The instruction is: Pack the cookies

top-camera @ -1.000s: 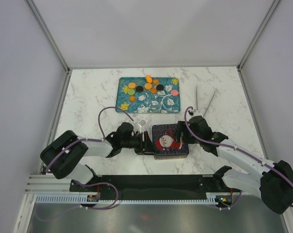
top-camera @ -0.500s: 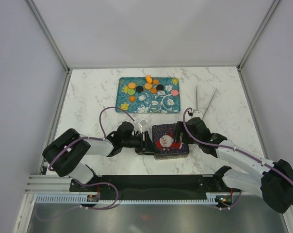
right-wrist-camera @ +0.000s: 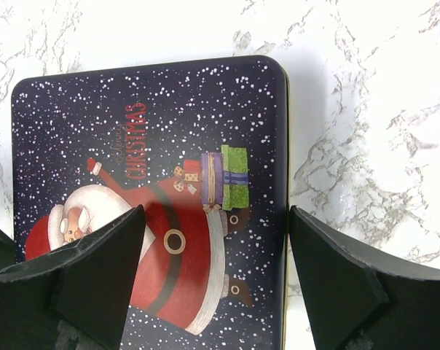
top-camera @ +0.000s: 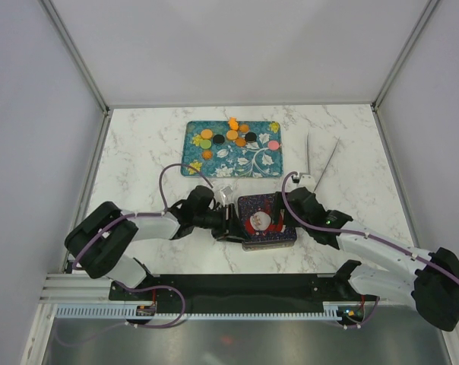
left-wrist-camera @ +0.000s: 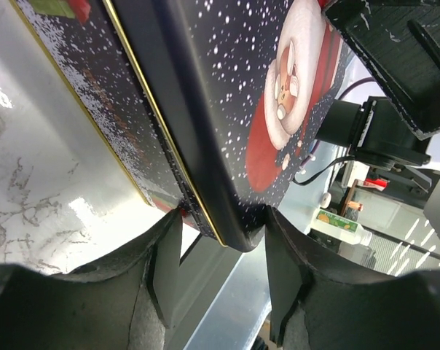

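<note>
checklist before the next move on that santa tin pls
1. Left gripper has a finger on each side of the tin lid rim: ok
2. Left gripper clamped firmly on the rim: cannot tell
3. Right gripper open above the tin lid: ok
4. Tin lid off, ready for filling: not ok, it is on
5. Cookies lying on the teal tray, apart from both arms: ok

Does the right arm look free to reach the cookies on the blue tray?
Likely yes: its tool hangs open over the Santa tin, holding nothing, and the cookies sit on the tray just beyond, with nothing standing between.
</note>
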Tool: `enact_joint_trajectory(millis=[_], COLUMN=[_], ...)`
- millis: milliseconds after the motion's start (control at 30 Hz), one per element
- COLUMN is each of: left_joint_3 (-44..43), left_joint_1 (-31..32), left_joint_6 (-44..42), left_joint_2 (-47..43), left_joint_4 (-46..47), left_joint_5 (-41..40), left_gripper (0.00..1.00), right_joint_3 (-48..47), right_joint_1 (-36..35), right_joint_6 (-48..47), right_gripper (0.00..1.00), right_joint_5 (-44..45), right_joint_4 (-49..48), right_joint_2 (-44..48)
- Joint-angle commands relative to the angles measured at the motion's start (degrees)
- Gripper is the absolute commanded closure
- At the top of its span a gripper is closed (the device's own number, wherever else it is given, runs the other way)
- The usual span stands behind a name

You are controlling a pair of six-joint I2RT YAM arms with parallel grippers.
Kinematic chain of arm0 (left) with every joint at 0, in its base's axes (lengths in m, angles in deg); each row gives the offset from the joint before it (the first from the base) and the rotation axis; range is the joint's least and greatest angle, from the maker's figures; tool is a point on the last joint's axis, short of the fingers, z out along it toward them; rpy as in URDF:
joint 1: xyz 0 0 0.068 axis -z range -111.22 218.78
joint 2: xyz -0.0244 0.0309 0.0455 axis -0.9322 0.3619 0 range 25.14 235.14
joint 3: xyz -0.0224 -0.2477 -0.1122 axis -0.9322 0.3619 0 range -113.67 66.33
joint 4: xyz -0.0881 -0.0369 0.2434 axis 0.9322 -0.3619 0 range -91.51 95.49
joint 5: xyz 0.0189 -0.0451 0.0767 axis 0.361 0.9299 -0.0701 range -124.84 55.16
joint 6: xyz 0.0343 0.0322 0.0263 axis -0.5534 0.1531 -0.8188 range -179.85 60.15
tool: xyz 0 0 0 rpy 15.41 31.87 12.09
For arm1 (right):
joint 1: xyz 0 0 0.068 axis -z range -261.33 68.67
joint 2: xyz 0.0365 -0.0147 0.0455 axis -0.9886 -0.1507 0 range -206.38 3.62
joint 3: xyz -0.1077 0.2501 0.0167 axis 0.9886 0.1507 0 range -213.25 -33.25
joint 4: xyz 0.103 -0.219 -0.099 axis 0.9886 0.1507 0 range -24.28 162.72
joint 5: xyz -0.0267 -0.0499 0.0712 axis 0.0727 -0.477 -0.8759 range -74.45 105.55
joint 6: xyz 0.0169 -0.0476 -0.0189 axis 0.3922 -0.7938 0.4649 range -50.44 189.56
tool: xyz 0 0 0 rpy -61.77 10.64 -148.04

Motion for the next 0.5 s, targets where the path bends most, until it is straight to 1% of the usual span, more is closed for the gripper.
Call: enact_joint_trajectory(millis=[0,167,300,467], left_joint_3=[-1.0,-4.2,-5.4,-6.3], left_joint_1=[-1.9,-4.5,-5.1,-5.3], left_joint_6=[-7.9,-10.0,-11.2,-12.1], left_joint_2=[1.3,0.4,0.0,-0.3], left_joint_4=[-12.9,-16.5,-17.8,-18.7], left_joint_5=[-12.2,-11.7,-10.9,-10.2], left_gripper=[0.97,0.96,0.91,0.86], right_joint_3=[-2.0,-2.0,-2.1,-2.3], right_joint_1=[-2.4,-2.3,-2.1,-0.4], right_joint_6=[1.1,1.6,1.3,0.8], right_gripper=[0.14,0.14,0.12,0.10], right_joint_5=[-5.9,-7.2,-5.6,-5.9], right_joint_4=[0.6,0.6,1.3,1.5], right_joint_2=[1.2,2.6,2.7,1.5])
